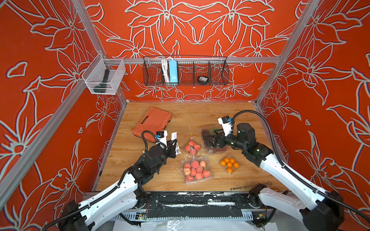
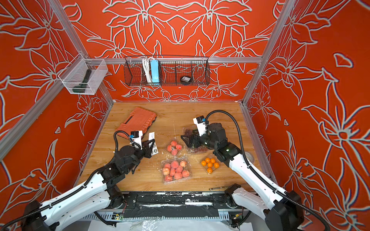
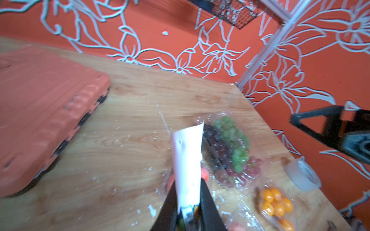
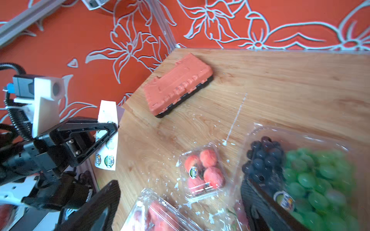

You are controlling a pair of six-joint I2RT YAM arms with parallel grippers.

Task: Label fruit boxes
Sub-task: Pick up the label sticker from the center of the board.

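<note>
One wooden table (image 1: 200,116) carried everything. Its biggest load, the orange tool case (image 1: 152,124), lay toward the far left. Of the four clear fruit boxes, the grape box (image 3: 230,148) was the largest. It sat right of centre, with green and purple bunches under its lid and a lid sticker (image 4: 284,200) on top. The many-peach box (image 1: 197,170) lay nearer the robot, in the middle. The few-peach box (image 1: 192,148) sat just behind it, between the two arms, and bore a round sticker (image 4: 193,172). The orange box (image 1: 229,164) lay right of the many-peach box, just in front of the grapes. The right gripper (image 1: 208,135) hung over the grape box, jaws spread wide with nothing between them. One finger seemed to lie across the lid, but it was well above it. The left gripper (image 1: 174,144) was pinched on the white sticker sheet (image 4: 107,114), which stood upright above the table, left of the few-peach box. A small tape roll (image 3: 304,176) sat near the right edge.
</note>
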